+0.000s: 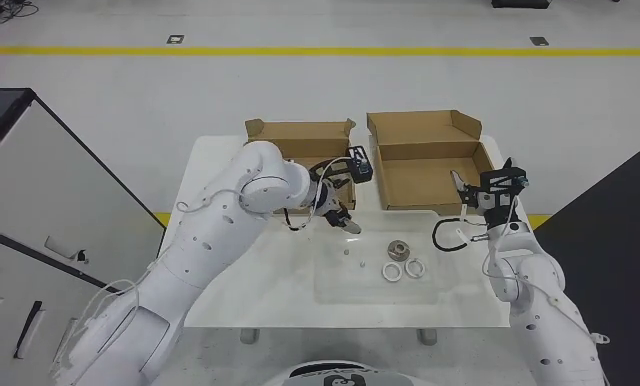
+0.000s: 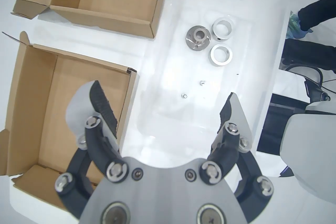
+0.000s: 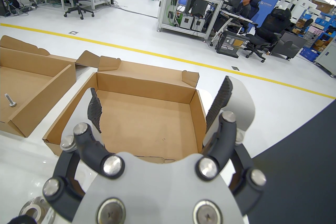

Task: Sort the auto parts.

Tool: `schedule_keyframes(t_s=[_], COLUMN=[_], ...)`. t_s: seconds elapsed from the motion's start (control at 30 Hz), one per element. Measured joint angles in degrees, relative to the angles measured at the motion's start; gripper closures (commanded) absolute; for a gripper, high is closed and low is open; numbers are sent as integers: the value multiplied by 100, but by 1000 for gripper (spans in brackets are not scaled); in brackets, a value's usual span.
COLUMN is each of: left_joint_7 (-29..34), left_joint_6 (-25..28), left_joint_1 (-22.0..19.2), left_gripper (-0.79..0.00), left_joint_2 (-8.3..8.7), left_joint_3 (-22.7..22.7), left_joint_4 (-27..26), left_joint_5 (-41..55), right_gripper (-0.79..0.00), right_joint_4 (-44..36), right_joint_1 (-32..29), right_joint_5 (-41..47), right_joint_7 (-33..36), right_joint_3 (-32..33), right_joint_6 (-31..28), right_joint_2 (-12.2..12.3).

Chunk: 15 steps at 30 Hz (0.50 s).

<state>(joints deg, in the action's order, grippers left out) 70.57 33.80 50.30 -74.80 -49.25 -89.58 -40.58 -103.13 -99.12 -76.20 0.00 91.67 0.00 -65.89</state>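
A metal flange hub (image 1: 398, 249) (image 2: 198, 37) and two silver rings (image 2: 223, 26) (image 2: 220, 55) lie in a clear tray (image 1: 340, 281) at the table's middle. Two tiny nuts (image 2: 202, 82) (image 2: 184, 95) lie closer to my left gripper (image 1: 345, 224) (image 2: 164, 101). That gripper hangs open and holds nothing, between the tray and the left cardboard box (image 1: 295, 136). A bolt (image 3: 10, 100) rests in that box. My right gripper (image 1: 462, 191) (image 3: 160, 96) is open with nothing in it, over the near right side of the right cardboard box (image 1: 420, 176) (image 3: 147, 114).
Both boxes stand open side by side at the table's far edge, flaps up. A black cable loop (image 1: 447, 236) hangs by the right arm near the tray's right end. White table surface (image 1: 260, 276) lies in front of the left box.
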Motion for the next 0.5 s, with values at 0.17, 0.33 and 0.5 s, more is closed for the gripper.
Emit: schedule_keyframes(t_s=[0.17, 0.33, 0.5], left_joint_7=[142, 151, 150], left_joint_6=[-150, -160, -159], left_joint_1=[24, 9, 10], left_gripper=[-785, -785, -785], left_joint_2=[86, 92, 92], left_joint_3=[274, 287, 287], left_joint_4=[-234, -238, -237], left_joint_5=[116, 110, 110], right_gripper=[-785, -785, -785], right_joint_4=[0, 0, 0], right_joint_1=[0, 0, 0], right_joint_5=[0, 0, 0], right_joint_7=[0, 0, 0], right_joint_3=[0, 0, 0], right_joint_6=[0, 0, 0], right_joint_2=[0, 0, 0])
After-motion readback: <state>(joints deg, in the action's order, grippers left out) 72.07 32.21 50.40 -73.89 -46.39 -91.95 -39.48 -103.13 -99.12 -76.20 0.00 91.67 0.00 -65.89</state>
